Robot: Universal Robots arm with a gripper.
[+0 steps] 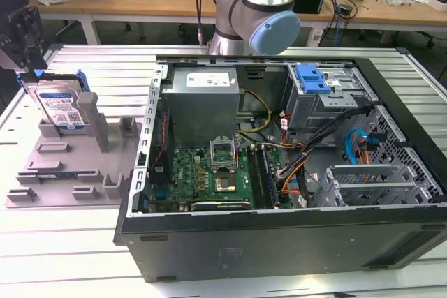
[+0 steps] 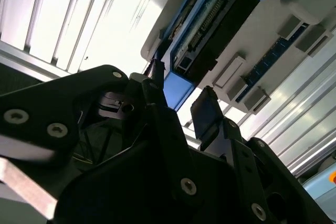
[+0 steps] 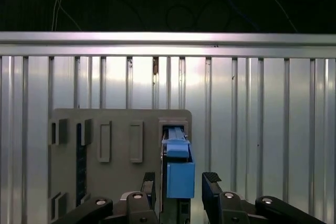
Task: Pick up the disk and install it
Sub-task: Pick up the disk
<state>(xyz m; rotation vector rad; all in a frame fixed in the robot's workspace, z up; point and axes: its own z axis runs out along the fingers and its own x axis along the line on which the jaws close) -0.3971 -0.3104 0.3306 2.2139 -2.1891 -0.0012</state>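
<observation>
Both fingers (image 3: 212,182) of my gripper (image 3: 180,178) stand open and empty on either side of the blue-framed disk (image 1: 61,109), which sits upright in its grey holder (image 1: 77,162) on the desk (image 1: 105,68), leaving its upper edge free for grasping.

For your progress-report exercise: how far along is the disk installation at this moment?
Done: only the approach; the disk stands upright in its grey holder. In hand: the open gripper straddles its blue frame, not gripping. Left: lifting it and seating it in the computer case.
</observation>
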